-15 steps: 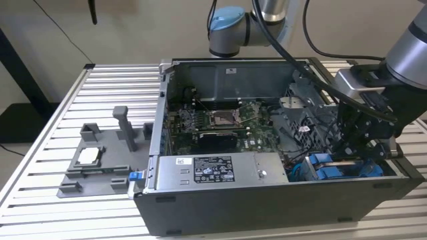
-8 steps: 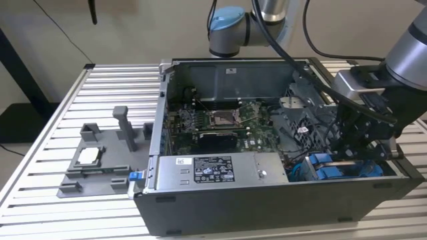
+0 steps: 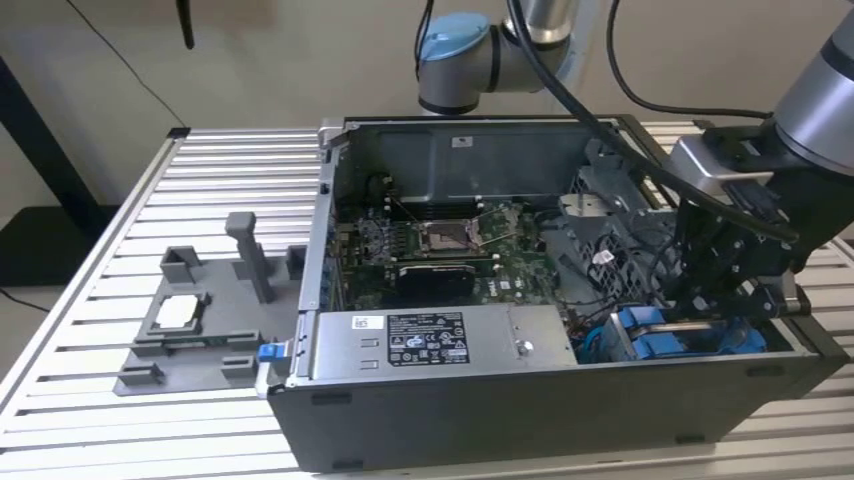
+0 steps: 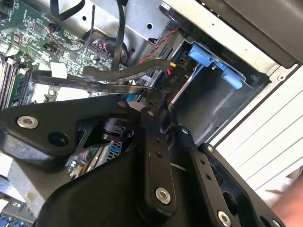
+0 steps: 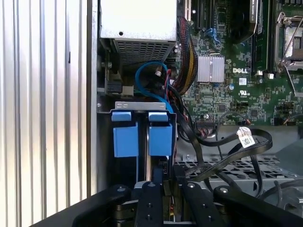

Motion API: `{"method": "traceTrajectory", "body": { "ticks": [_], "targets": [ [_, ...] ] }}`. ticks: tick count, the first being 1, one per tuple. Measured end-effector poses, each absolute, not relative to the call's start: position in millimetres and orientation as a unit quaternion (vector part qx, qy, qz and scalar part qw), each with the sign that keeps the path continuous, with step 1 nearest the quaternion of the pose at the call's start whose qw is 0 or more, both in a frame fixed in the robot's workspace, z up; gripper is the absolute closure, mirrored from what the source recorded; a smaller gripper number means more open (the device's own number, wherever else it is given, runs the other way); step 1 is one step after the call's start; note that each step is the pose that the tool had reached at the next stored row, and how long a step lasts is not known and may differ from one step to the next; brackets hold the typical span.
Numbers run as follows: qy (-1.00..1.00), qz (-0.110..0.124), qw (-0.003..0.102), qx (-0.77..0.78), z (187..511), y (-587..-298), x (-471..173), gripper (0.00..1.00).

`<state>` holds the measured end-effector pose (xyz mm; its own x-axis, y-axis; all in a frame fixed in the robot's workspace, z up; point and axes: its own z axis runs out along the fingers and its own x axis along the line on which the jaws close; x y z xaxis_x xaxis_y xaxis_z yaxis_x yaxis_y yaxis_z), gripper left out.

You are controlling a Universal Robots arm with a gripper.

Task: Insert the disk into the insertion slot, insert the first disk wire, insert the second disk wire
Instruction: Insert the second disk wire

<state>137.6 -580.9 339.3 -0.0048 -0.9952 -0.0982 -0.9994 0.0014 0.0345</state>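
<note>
The claw [image 3: 714, 300] reaches down into the open computer case [image 3: 561, 410] at the exterior view's right, just above the blue carrier tabs [image 5: 142, 135] of the disk seated in its bay. Whether its fingers grip anything, I cannot tell.

— Where does the computer case [image 3: 561, 400] sit?

— On the slatted table [image 3: 120, 230], toward the exterior view's right, open side up. The fixture [image 3: 200, 330] lies on the table beside the case, at the exterior view's left.

— And inside the case?

— The motherboard [image 3: 441, 245] lies on the case floor, mid-case. The power-supply box [image 3: 427, 340] sits along the near wall. The carrier tabs [image 3: 667, 335] stand in the near corner at the exterior view's right, beside that box, with the gripper [image 3: 727, 290] just above them and cables [image 5: 222, 142] between bay and motherboard.
</note>
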Motion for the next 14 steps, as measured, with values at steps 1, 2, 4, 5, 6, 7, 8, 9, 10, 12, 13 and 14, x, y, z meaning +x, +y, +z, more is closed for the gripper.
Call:
{"method": "traceTrajectory", "body": {
  "ticks": [1,2,4,5,6,7,8,9,10,12,13,14],
  "targets": [
    [0.707,0.047,0.023,-0.705,340.3,-580.9,137.6,0.76],
    [0.707,0.047,0.023,-0.705,341.5,-580.9,137.6,0.76],
    [0.707,0.047,0.023,-0.705,345.0,-580.9,137.6,0.76],
    [0.707,0.047,0.023,-0.705,347.2,-580.9,137.6,0.76],
    [0.707,0.047,0.023,-0.705,349.4,-580.9,137.6,0.76],
    [0.707,0.047,0.023,-0.705,351.5,-580.9,137.6,0.76],
    [0.707,0.047,0.023,-0.705,353.6,-580.9,137.6,0.76],
    [0.707,0.047,0.023,-0.705,355.6,-580.9,137.6,0.76],
    [0.707,0.047,0.023,-0.705,357.7,-580.9,137.6,0.76],
    [0.707,0.047,0.023,-0.705,362.0,-580.9,137.6,0.76],
    [0.707,0.047,0.023,-0.705,363.8,-580.9,137.6,0.76],
    [0.707,0.047,0.023,-0.705,365.4,-580.9,137.6,0.76]
  ]
}}
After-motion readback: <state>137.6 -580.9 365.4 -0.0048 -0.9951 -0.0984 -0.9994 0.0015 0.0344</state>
